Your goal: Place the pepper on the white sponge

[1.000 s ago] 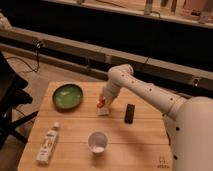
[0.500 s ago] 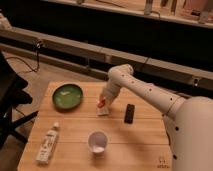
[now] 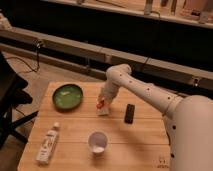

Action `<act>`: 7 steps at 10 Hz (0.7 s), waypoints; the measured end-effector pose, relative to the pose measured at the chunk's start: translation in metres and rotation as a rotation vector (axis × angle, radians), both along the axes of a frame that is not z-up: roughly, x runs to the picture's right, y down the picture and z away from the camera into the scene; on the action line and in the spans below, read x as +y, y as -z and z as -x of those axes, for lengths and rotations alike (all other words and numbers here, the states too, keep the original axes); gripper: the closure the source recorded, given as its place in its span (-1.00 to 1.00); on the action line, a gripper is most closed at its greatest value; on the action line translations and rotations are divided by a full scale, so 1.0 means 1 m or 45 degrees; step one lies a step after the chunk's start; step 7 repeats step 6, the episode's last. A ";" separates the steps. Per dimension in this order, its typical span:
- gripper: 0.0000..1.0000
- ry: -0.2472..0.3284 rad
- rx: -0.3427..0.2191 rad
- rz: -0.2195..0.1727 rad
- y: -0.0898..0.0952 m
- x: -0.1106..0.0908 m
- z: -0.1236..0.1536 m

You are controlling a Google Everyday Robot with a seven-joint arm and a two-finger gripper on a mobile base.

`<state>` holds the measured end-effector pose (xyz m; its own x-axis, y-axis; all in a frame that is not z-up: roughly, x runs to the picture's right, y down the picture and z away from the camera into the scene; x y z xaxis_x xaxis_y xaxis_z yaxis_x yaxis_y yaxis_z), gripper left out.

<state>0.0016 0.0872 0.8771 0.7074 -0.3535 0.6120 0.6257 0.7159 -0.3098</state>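
My gripper (image 3: 103, 101) hangs at the end of the white arm, over the middle of the wooden table (image 3: 75, 145). A small red pepper (image 3: 100, 104) shows right at the gripper's tip. Directly below it lies a white sponge (image 3: 104, 111). The pepper sits at the sponge's top edge, and I cannot tell whether it rests on the sponge or hangs just above it. The gripper hides most of the pepper.
A green plate (image 3: 67, 96) lies at the back left. A black flat object (image 3: 129, 113) lies right of the sponge. A white cup (image 3: 97, 142) stands in front of it. A white bottle (image 3: 47, 144) lies at the front left.
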 end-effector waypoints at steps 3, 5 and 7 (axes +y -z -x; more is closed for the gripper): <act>-0.54 -0.001 0.000 -0.005 -0.001 0.000 0.001; -0.09 -0.010 0.003 -0.009 -0.002 -0.001 0.000; 0.12 -0.008 0.002 -0.011 -0.002 -0.001 0.000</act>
